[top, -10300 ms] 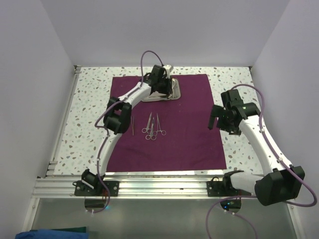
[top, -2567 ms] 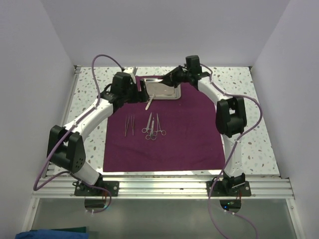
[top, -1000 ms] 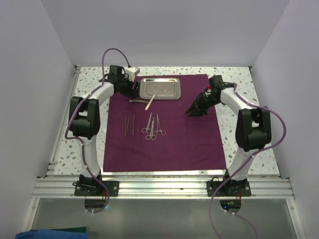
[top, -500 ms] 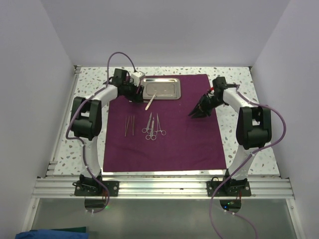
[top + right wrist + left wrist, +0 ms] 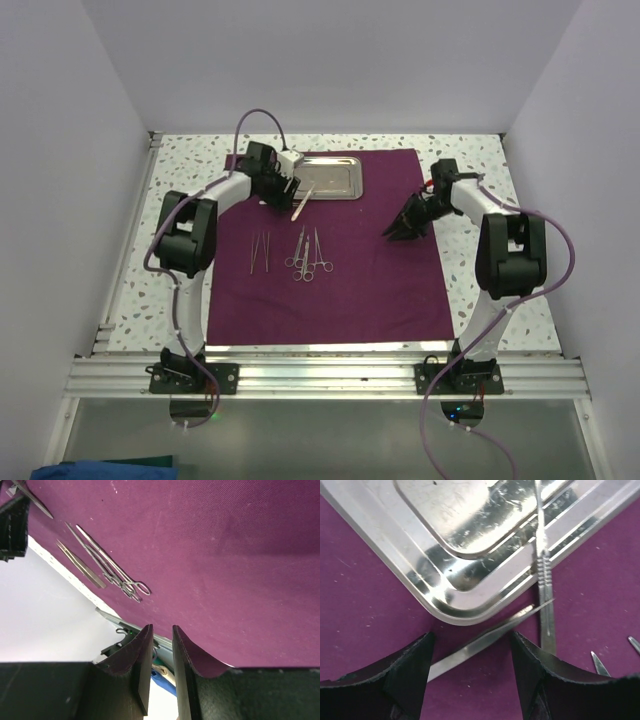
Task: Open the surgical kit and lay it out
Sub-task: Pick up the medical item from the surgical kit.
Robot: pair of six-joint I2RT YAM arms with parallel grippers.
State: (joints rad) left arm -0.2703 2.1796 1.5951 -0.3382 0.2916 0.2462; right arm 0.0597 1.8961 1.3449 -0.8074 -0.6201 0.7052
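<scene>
The surgical kit's plum cloth (image 5: 340,280) lies spread flat. Its steel tray (image 5: 335,178) sits at the far middle. A flat silver handle (image 5: 303,201) leans over the tray's front rim (image 5: 470,617). My left gripper (image 5: 283,190) hovers at the tray's near left corner, open. Its jaws (image 5: 471,642) straddle a thin silver instrument (image 5: 485,637) lying on the cloth without touching it. Tweezers (image 5: 260,252) and scissor-type tools (image 5: 307,255) lie in a row mid-cloth. My right gripper (image 5: 403,225) hangs over the cloth's right part, jaws (image 5: 162,630) narrowly apart and empty.
Speckled tabletop (image 5: 399,192) borders the cloth on both sides. A metal rail (image 5: 320,375) runs along the near edge by the arm bases. White walls close in the left, right and back.
My left gripper has moved left, from over the tray to the tray's near left corner. The right gripper has moved left and down and nearly closed.
</scene>
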